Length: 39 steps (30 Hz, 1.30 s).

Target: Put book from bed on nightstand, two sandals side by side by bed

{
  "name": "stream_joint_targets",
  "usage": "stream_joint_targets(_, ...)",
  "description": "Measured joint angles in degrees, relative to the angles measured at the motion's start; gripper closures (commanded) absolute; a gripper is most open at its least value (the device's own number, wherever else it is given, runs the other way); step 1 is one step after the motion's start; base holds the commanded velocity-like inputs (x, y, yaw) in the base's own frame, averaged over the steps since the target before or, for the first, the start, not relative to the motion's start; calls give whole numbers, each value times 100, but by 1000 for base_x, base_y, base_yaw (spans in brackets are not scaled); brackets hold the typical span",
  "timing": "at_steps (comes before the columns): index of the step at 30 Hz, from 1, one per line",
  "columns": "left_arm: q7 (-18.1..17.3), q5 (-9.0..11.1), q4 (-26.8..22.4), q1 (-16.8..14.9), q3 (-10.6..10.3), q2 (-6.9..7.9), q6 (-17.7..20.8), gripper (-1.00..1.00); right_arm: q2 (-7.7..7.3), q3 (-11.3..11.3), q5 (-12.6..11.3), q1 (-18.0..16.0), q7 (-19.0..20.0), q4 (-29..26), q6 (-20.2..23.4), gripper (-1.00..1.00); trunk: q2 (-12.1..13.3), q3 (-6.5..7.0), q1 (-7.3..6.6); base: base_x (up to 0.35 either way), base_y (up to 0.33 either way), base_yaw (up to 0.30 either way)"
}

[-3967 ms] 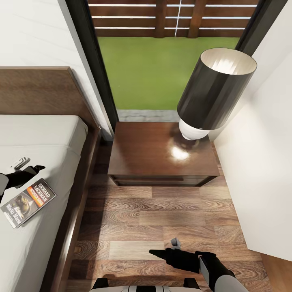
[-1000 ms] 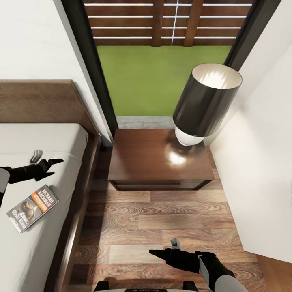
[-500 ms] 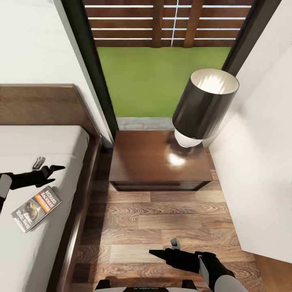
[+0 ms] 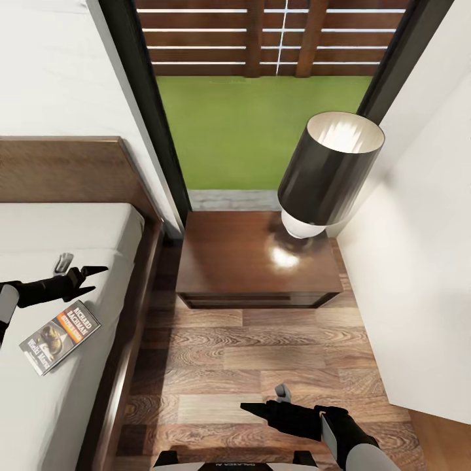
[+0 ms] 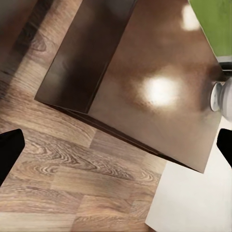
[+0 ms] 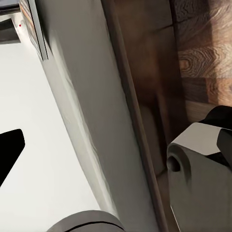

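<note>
— 1 book (image 4: pixel 59 336) lies flat on the bed (image 4: pixel 72 229), near its right edge?
— Yes, its long axis slants toward the nightstand (image 4: pixel 255 255). 2 grippers: left gripper (image 4: pixel 82 271) hovers just beyond the book, fingers apart; right gripper (image 4: pixel 265 400) over the floor (image 4: pixel 261 353), fingers spread.

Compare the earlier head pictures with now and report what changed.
The left gripper, empty, has moved along the bed toward the nightstand, past the book. The camera shifted too. The book lies untouched on the mattress; the right gripper hangs unchanged over the floor.
</note>
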Motion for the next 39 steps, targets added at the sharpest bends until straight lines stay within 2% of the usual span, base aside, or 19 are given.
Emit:
stream_joint_targets(3, -4, 1, 0, 0, 0, -4, 0, -100, 0, 0, 1, 0, 0, -2, 0, -100, 0, 0, 0, 0, 0, 0)
stream_joint_targets(9, -12, 6, -1, 0, -11, -23, 1, -100, 0, 0, 2, 0, 0, -5, 0, -100, 239, 107, -131, 0, 0, 0)
stream_joint_targets(11, -15, 10, -6, 0, -30, -68, 1, -100, 0, 0, 2, 0, 0, -5, 0, -100, 319, 143, -175, 0, 0, 0)
stream_joint_targets(12, -23, 19, -7, 1, -37, -151, 2, -100, 0, 0, 2, 0, 0, -6, 0, -100, 360, 161, -197, 0, 0, 0)
stream_joint_targets(13, -151, 41, -4, 1, -42, -251, 5, -100, 0, 0, 2, 0, 0, -8, 0, -100, 400, 179, -219, 0, 0, 0)
stream_joint_targets(17, -513, 25, -2, 0, -42, -369, -2, -100, -1, 0, 1, 0, -1, -13, 0, -100, 560, 251, -307, 0, 0, 0)
stream_joint_targets(24, -636, 9, -2, 0, -41, -384, -6, -100, -3, 0, 1, 0, -7, -23, 0, -100, 841, 377, -461, 0, 0, 0)
stream_joint_targets(31, -658, 2, 2, 253, -40, -384, -254, -100, -1, 0, 2, 0, -21, -19, -8, -100, 1122, 502, -615, 0, 0, 0)
stream_joint_targets(35, -669, 8, -3, 284, -40, -390, -357, -100, -2, 0, 1, -1, -25, -17, -5, -100, 1123, 503, -615, 0, 0, 0)
stream_joint_targets(39, -665, 23, 2, 290, -44, -504, -448, -100, 0, 0, 2, 0, -39, -16, -5, -100, 1123, 503, -615, 0, 0, 0)
